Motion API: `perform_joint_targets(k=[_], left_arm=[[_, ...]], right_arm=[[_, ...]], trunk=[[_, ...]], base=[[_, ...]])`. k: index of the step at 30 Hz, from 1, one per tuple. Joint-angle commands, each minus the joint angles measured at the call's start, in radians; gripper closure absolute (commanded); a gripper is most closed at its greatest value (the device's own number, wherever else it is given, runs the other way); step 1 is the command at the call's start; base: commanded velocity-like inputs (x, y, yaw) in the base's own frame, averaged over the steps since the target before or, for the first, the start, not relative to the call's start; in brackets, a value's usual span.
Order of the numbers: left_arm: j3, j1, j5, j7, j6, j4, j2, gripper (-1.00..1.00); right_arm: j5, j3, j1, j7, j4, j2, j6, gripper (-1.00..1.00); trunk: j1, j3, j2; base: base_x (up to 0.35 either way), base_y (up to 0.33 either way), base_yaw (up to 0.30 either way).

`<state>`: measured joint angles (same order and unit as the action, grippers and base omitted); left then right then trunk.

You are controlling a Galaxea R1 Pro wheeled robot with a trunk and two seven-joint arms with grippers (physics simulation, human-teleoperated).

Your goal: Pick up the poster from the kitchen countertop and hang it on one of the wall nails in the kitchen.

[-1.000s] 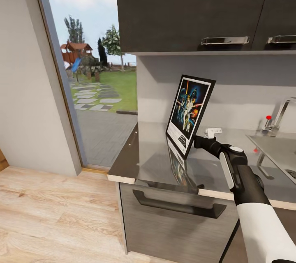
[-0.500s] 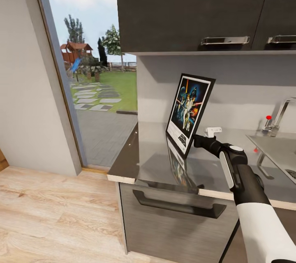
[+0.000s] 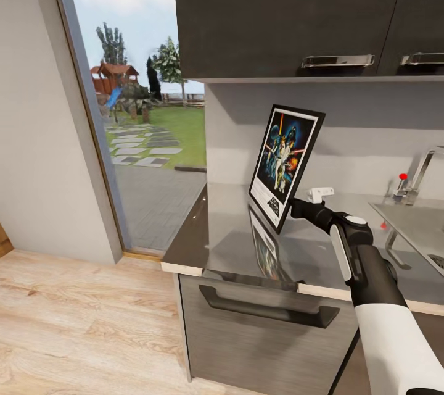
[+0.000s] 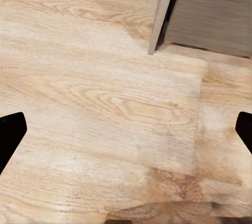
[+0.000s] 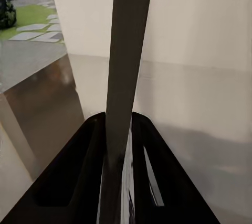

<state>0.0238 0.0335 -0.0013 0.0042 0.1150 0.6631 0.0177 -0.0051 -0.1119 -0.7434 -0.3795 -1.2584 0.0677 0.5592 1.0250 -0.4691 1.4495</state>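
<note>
Home kitchen, simulated render. Evidence: dark grey glossy kitchen countertop (image 3: 240, 241) w/ pale front edge, over grey cabinet fronts; a drawer front (image 3: 265, 333) under the counter's front edge has a dark bar handle. Dark wall cabinets (image 3: 283, 12) above w/ chrome bar handles. Sink (image 3: 413, 228) set into the counter toward its right end, w/ a chrome tap (image 3: 422, 173) behind it at the pale splashback. Light wood plank floor (image 3: 74, 327). Tall glazed opening (image 3: 135, 105) left of the counter's end looks onto a garden: lawn, stepping stones, trees, play structure — so residential, not commercial.
</note>
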Motion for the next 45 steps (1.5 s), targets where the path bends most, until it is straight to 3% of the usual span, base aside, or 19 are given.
perform_joint_targets(k=[1,13,34,45], left_arm=[[0.002,0.000,0.000,0.000,0.002,0.001,0.001,-1.00],[0.002,0.000,0.000,0.000,0.002,0.000,0.001,-1.00],[0.002,0.000,0.000,0.000,0.002,0.000,0.001,-1.00],[0.002,0.000,0.000,-0.001,0.002,0.000,0.001,-1.00]], right_arm=[[-0.003,-0.002,-0.001,-0.006,-0.001,0.000,0.006,1.00],[-0.003,-0.002,-0.002,-0.006,-0.009,-0.002,0.007,1.00],[-0.004,0.001,0.007,-0.030,-0.069,-0.001,0.006,1.00],[-0.004,0.000,0.012,-0.118,-0.093,-0.002,0.007,1.00]], trunk=[[0.000,-0.001,0.001],[0.000,-0.001,0.001],[0.000,-0.001,0.001],[0.000,-0.001,0.001]], base=[[0.000,0.000,0.000],[-0.042,0.000,0.000],[-0.317,0.000,0.000],[-0.336,0.000,0.000]])
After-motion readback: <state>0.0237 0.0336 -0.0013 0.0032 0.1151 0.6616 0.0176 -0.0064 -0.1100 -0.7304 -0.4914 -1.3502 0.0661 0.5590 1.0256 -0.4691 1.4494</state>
